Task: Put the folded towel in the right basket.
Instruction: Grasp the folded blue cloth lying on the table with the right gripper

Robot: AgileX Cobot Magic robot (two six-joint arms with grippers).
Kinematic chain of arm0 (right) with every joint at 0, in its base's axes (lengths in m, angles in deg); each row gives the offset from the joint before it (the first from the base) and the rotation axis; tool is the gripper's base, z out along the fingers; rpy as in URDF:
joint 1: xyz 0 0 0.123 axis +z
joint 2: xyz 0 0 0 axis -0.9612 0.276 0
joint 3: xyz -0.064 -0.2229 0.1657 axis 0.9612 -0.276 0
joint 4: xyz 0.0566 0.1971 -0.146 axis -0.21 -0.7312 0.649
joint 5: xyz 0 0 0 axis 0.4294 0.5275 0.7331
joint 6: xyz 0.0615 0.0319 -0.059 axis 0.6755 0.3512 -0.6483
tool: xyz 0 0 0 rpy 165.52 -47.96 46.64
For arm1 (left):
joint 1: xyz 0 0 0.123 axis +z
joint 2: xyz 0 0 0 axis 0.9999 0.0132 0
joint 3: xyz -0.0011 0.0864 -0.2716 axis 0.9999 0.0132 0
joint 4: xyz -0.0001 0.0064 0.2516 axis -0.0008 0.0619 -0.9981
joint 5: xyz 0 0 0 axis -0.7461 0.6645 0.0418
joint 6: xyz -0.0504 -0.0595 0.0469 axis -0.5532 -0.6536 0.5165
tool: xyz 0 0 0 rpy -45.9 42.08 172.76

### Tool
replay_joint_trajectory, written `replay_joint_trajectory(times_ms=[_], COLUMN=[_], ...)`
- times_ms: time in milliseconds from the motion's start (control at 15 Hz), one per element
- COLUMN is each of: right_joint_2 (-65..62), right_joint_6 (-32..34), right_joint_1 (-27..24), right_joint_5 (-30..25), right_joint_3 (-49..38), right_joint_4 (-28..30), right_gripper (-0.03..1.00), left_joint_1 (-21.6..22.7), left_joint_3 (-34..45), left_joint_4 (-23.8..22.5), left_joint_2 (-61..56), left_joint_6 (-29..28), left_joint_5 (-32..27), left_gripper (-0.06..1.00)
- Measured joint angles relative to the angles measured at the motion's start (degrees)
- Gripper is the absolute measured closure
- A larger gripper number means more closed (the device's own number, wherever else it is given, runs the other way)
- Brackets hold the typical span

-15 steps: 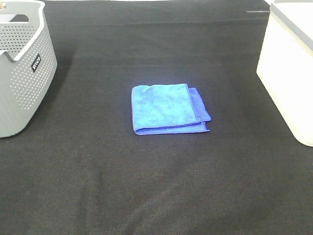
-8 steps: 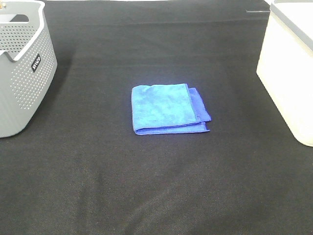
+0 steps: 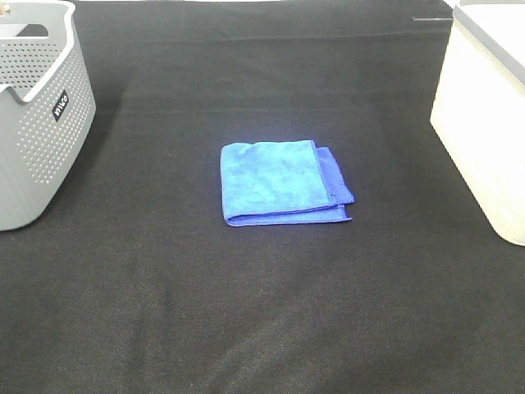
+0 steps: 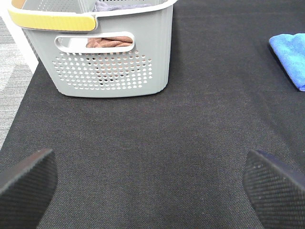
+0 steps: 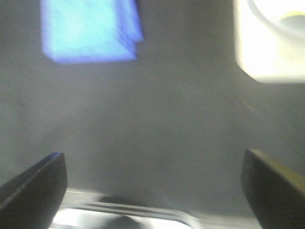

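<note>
1. Right pincer: the jaws are spread wide with nothing between them. It hangs over bare tabletop, apart from the folded towel. The right wrist view is blurred.
2. Left pincer: also spread wide and empty. It is near the grey left basket, where a brown cloth shows through the handle slot.
3. Neither arm appears in the high view.
4. The towel lies flat at the centre of the tabletop, between the two baskets. A lower layer protrudes on the side facing the white right basket.

Step in hand, as judged: approach and grasp, using the right arm.
- Centre the jaws over the towel.
- Descend until the fingertips meet the tabletop.
- Close across all layers so the fold does not open.
- Lift above the basket rim before traversing.
</note>
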State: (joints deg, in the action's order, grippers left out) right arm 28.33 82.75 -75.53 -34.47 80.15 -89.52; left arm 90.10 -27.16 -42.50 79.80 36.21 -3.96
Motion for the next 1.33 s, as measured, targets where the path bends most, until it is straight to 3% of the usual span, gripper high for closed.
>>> replay_joint_trajectory(times_ms=[200, 467, 733, 933, 1333], right_joint_2=[13.87, 23.43, 41.54, 62.68, 81.02], right_joint_6=[-4.07, -11.75, -9.17, -5.04, -0.63], right_joint_1=[0.00, 0.86, 9.11, 9.80, 9.80], right_joint_5=[0.11, 0.74, 9.51, 8.94, 9.68], right_joint_3=[11.17, 13.18, 21.31, 34.43, 45.49], right_joint_4=[-14.15, -25.44, -18.11, -14.15, -11.57], right_gripper=[0.00, 0.00, 0.01, 0.01, 0.01], left_joint_1=[0.00, 0.00, 0.00, 0.00, 0.00], left_joint_3=[0.00, 0.00, 0.00, 0.00, 0.00], left_joint_4=[0.00, 0.00, 0.00, 0.00, 0.00], left_joint_2=[0.00, 0.00, 0.00, 0.00, 0.00], left_joint_6=[0.00, 0.11, 0.23, 0.23, 0.29], left_joint_5=[0.00, 0.00, 0.00, 0.00, 0.00], left_gripper=[-0.04, -0.04, -0.04, -0.04, -0.04])
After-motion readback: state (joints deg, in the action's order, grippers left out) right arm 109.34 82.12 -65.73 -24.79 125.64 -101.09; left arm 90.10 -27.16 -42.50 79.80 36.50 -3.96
